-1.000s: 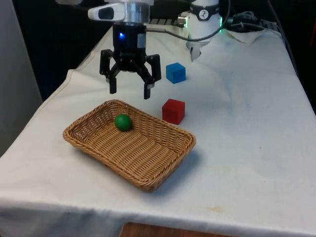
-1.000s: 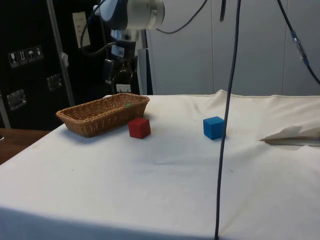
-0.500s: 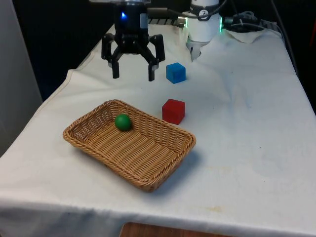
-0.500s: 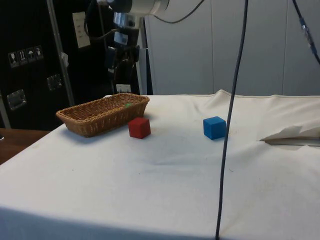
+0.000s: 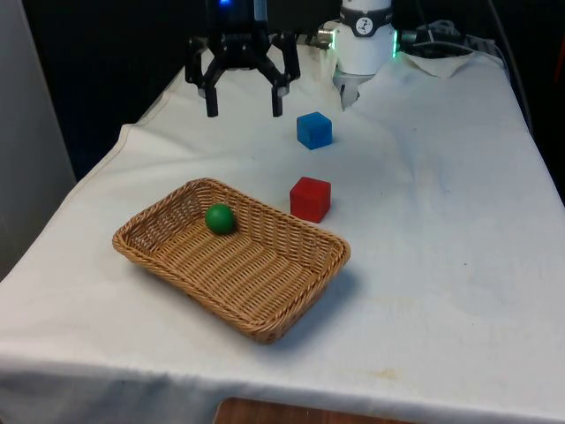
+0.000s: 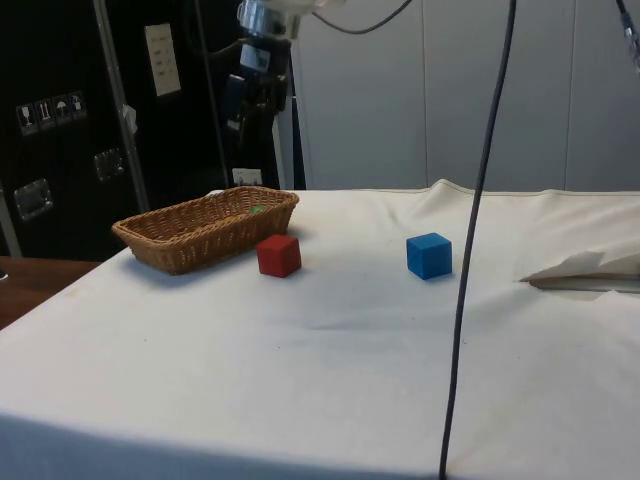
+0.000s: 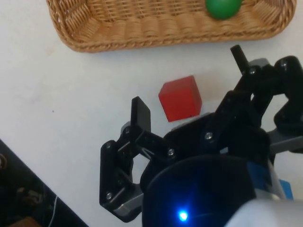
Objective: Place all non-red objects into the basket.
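A wicker basket (image 5: 265,291) (image 6: 190,240) (image 7: 118,33) lies on the white cloth with a green ball (image 5: 220,218) (image 7: 223,6) inside it. A red cube (image 5: 310,199) (image 6: 278,255) (image 7: 180,98) stands just beyond the basket's far rim. A blue cube (image 5: 314,130) (image 6: 429,255) sits further back. My gripper (image 5: 243,108) (image 6: 250,110) (image 7: 189,80) hangs open and empty, high above the cloth, beyond the basket and to the front view's left of the blue cube.
The robot's white base (image 5: 362,44) and cables stand at the table's far end. A crumpled fold of cloth (image 6: 585,270) lies near it. The cloth's edge drops off on the front view's left, well to the left of the gripper.
The open gripper has risen and drawn back from above the basket's far rim towards the table's far end. The ball and both cubes have stayed put.
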### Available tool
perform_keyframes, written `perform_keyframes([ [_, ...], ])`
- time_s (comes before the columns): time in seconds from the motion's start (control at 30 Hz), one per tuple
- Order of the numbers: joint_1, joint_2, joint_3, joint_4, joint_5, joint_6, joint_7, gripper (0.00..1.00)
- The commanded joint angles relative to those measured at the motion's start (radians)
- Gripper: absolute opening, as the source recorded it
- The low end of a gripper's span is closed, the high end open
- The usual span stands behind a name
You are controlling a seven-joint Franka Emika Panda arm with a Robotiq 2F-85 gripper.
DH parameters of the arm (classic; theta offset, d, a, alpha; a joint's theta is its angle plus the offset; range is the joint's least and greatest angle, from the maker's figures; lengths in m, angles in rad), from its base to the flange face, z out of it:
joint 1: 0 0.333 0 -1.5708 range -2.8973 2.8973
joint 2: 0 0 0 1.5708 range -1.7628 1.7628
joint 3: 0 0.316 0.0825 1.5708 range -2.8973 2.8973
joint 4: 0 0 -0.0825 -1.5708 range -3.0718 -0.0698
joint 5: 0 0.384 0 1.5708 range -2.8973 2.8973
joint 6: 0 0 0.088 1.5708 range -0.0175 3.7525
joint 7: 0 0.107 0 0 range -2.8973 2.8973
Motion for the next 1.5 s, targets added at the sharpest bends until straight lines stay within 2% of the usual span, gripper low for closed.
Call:
perform_keyframes([
  [0.0, 0.007, -0.021, -0.008, -0.017, -0.018, -0.005, -0.002, 1.00],
  [0.07, 0.006, -0.044, -0.006, -0.037, -0.023, -0.004, -0.015, 1.00],
  [0.1, 0.001, -0.035, 0.000, -0.028, -0.009, -0.002, -0.019, 1.00],
  [0.13, 0.006, -0.050, -0.005, -0.042, -0.024, -0.004, -0.019, 1.00],
  [0.37, 0.021, -0.107, 0.001, -0.112, -0.022, 0.011, -0.033, 1.00],
  [0.4, 0.014, -0.096, 0.005, -0.097, -0.011, 0.000, -0.040, 1.00],
  [0.43, 0.024, -0.116, 0.002, -0.122, -0.022, 0.013, -0.033, 1.00],
  [0.6, 0.034, -0.171, 0.003, -0.180, -0.034, 0.020, -0.030, 1.00],
  [0.7, 0.034, -0.201, 0.003, -0.207, -0.047, 0.020, -0.031, 1.00],
  [0.73, 0.028, -0.195, 0.010, -0.196, -0.031, 0.009, -0.040, 1.00],
  [0.77, 0.033, -0.210, 0.003, -0.214, -0.052, 0.020, -0.030, 1.00],
  [0.97, 0.030, -0.281, -0.001, -0.262, -0.122, 0.019, -0.029, 1.00],
  [1.0, 0.028, -0.272, 0.004, -0.251, -0.094, 0.010, -0.040, 1.00],
  [1.03, 0.030, -0.289, -0.001, -0.269, -0.132, 0.020, -0.029, 1.00],
  [1.2, 0.028, -0.327, -0.004, -0.304, -0.192, 0.030, -0.030, 1.00],
  [1.23, 0.028, -0.331, -0.005, -0.309, -0.201, 0.033, -0.030, 1.00],
  [1.27, 0.028, -0.329, -0.001, -0.302, -0.176, 0.020, -0.040, 1.00],
  [1.3, 0.027, -0.341, -0.006, -0.319, -0.223, 0.036, -0.030, 1.00],
  [1.47, 0.026, -0.363, -0.010, -0.342, -0.274, 0.042, -0.029, 1.00],
])
